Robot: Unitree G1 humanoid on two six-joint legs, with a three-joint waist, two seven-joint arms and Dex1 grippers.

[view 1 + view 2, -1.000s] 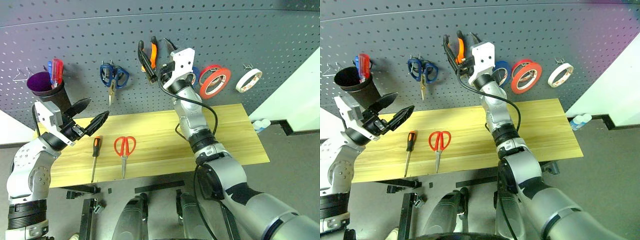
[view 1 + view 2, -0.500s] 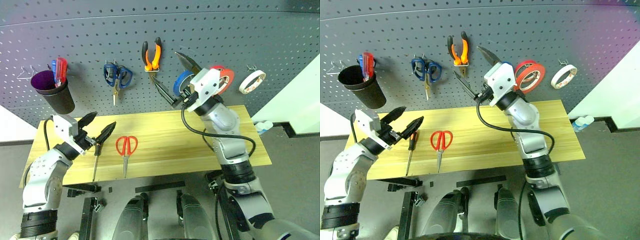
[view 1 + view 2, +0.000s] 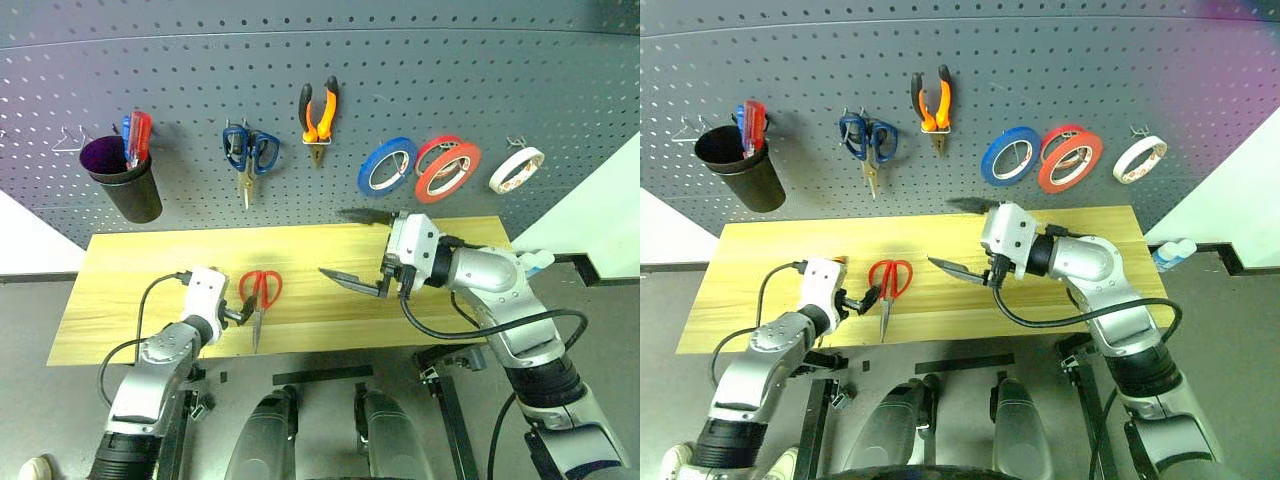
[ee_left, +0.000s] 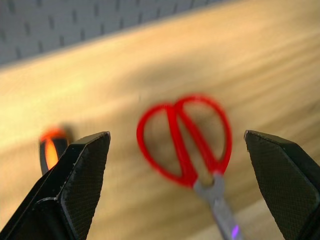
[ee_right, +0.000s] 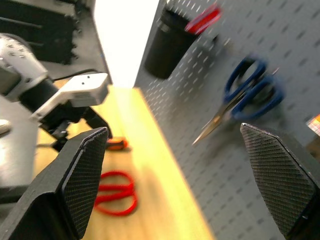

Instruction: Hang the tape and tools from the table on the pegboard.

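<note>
A dark grey pegboard [image 3: 480, 80] dotted with rows of small holes fills the wall, and a long tabletop [image 3: 130, 270] of light yellowish planks stands against its foot.

The orange-and-black pliers [image 3: 318, 112] hang on the board, handles up and nose down. To their left hang blue-handled scissors [image 3: 249, 155], and farther left a black cup [image 3: 128, 185] holding red and blue screwdrivers [image 3: 135, 138]. To the right of the pliers hang a blue tape roll [image 3: 386, 167] and two overlapping red rolls [image 3: 447, 168]. The whitish tape [image 3: 516, 170], a pale, slightly translucent ring, hangs on a hook at the far right of the row.

The red-handled scissors [image 3: 258, 300] lie flat on the tabletop near its front edge, loops toward the wall and closed silver blades pointing at the edge. Just to their left the screwdriver [image 3: 838, 262] also lies on the wood; only its orange-and-black handle end is visible, beside the left arm.

The left claw [image 4: 177, 185] is low over the tabletop with its two black fingers spread wide apart and holding nothing; in the left wrist view the scissor loops sit between them. The right claw [image 3: 352, 245] hangs above the middle of the tabletop, pointing toward the robot's left, fingers also wide apart and empty.
</note>
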